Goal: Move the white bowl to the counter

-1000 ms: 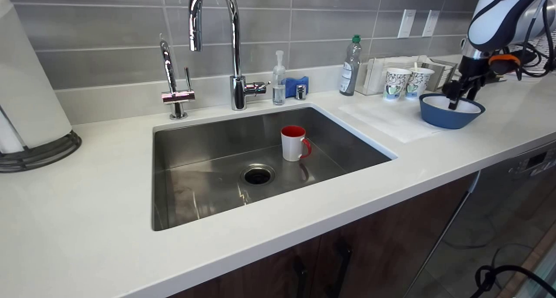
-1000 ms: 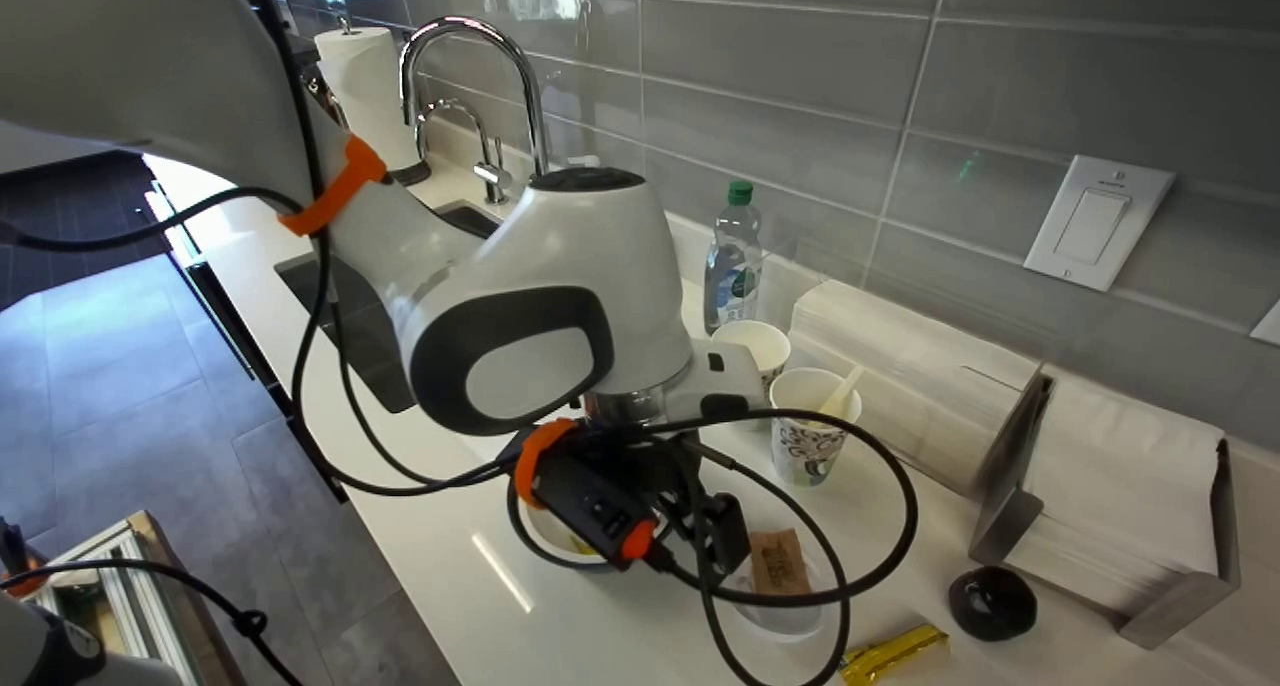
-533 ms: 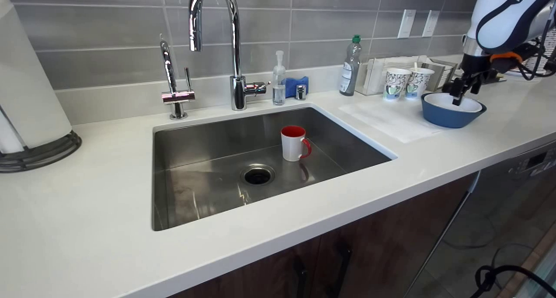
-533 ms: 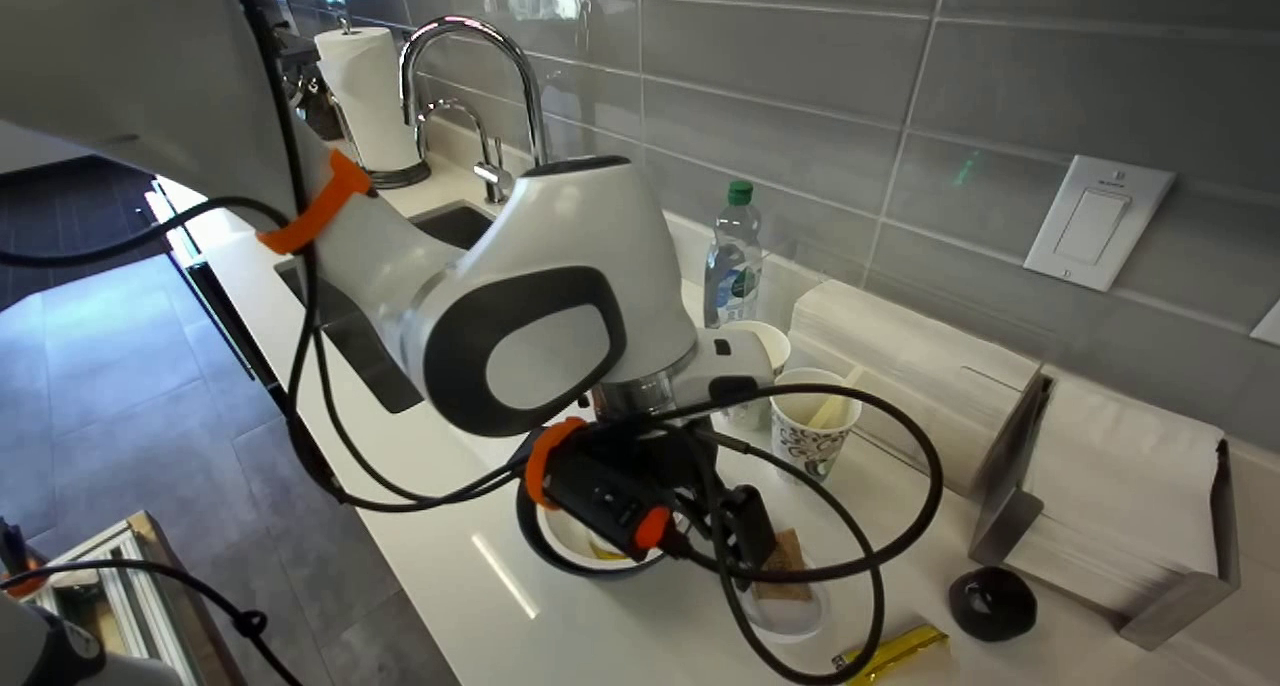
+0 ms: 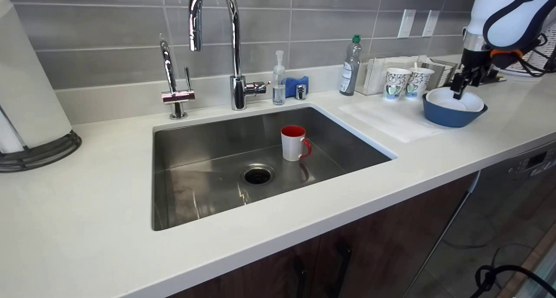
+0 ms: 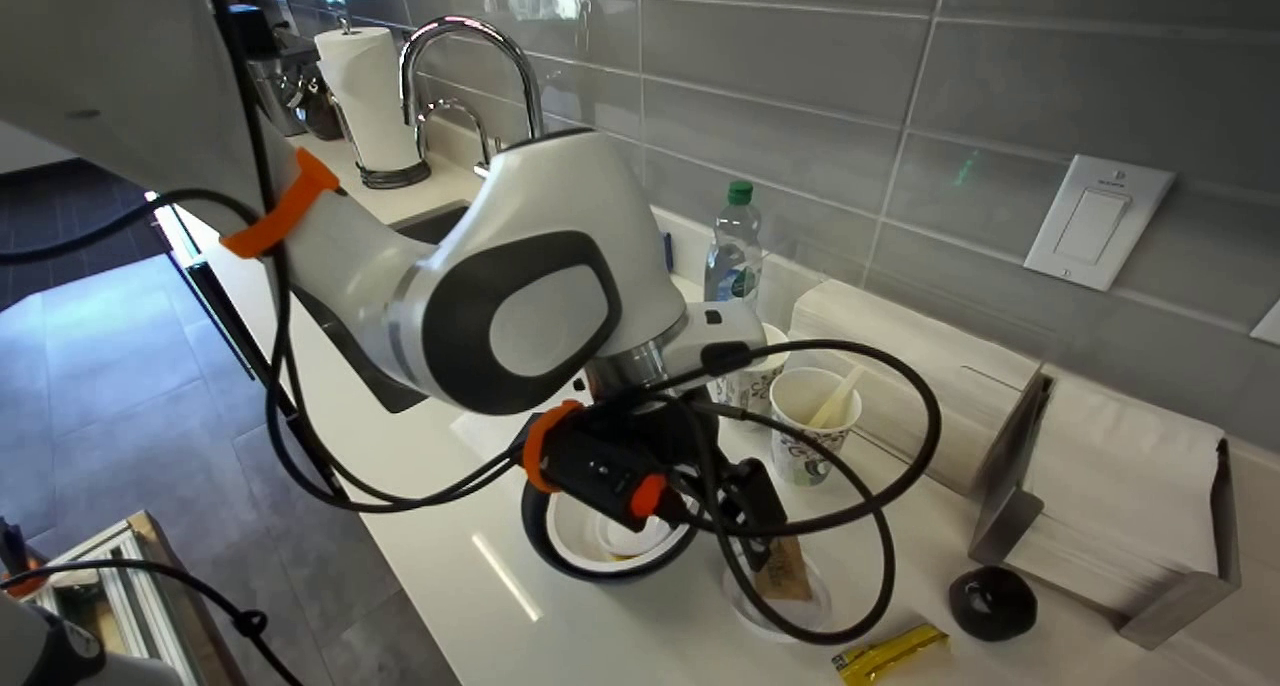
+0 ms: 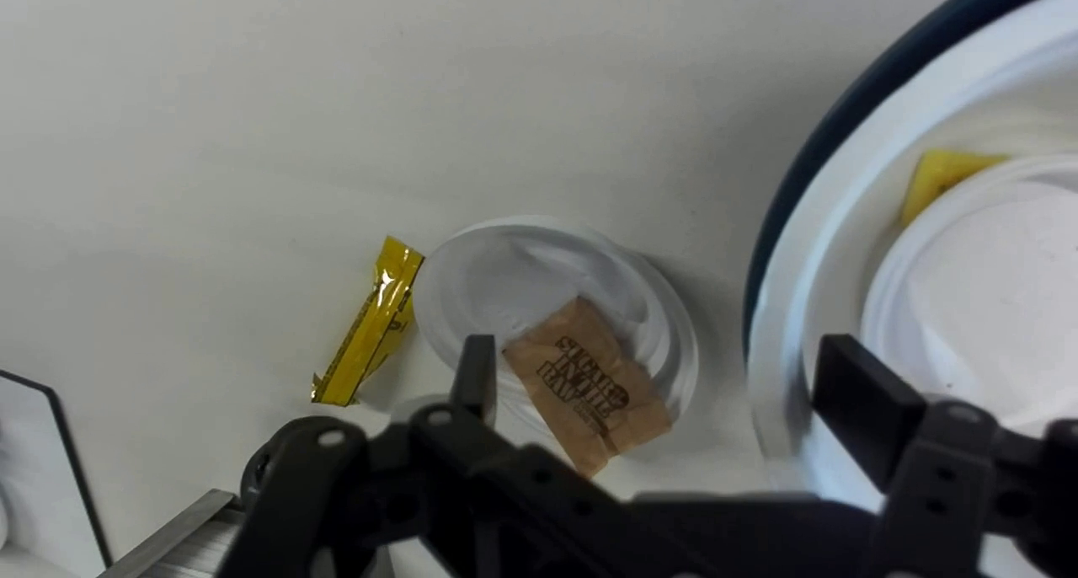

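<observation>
Nesting inside the blue bowl (image 5: 454, 117) on the desk (image 5: 434, 159), the white bowl (image 5: 471, 101) sits under the robot's claw (image 7: 661, 380), spread wide and gripping nothing, one finger (image 7: 867, 409) over the white bowl's interior; whether they touch cannot be told. Just beside, a brown sugar packet (image 7: 589, 384) lies on a clear round lid (image 7: 530, 262), near a yellow wrapper (image 7: 370, 329).

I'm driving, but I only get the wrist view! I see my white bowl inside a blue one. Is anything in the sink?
Observer: Yes. In an exterior view, a red-handled white mug stands upright in the steel sink.
Operator: Ooh! And what's on the counter between the sink and my white bowl?
Observer: In an exterior view, a flat white sheet lies there.
</observation>
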`<action>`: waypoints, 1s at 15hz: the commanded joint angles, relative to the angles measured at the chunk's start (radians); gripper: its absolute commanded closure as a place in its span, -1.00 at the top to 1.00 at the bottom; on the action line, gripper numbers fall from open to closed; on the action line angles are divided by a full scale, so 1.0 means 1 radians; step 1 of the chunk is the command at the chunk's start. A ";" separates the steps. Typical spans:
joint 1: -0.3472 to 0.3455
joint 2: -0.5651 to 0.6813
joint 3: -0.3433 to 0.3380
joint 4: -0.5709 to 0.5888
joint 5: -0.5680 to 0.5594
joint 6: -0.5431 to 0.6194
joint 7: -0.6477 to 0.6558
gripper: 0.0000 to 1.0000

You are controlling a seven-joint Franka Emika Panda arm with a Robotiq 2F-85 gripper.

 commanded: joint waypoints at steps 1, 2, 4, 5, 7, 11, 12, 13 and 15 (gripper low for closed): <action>0.003 -0.042 0.007 -0.020 -0.049 -0.021 0.044 0.32; 0.002 -0.046 0.011 -0.022 -0.048 -0.023 0.044 0.17; 0.002 -0.051 0.018 -0.025 -0.046 -0.029 0.044 -0.08; 0.002 -0.053 0.021 -0.027 -0.047 -0.029 0.045 -0.19; 0.003 -0.057 0.025 -0.029 -0.049 -0.030 0.047 -0.52; 0.003 -0.072 0.032 -0.035 -0.058 -0.041 0.051 -0.70; 0.003 -0.083 0.035 -0.037 -0.059 -0.045 0.051 -0.71; 0.002 -0.095 0.040 -0.040 -0.058 -0.052 0.050 -0.69; -0.001 -0.127 0.052 -0.049 -0.050 -0.075 0.042 -0.77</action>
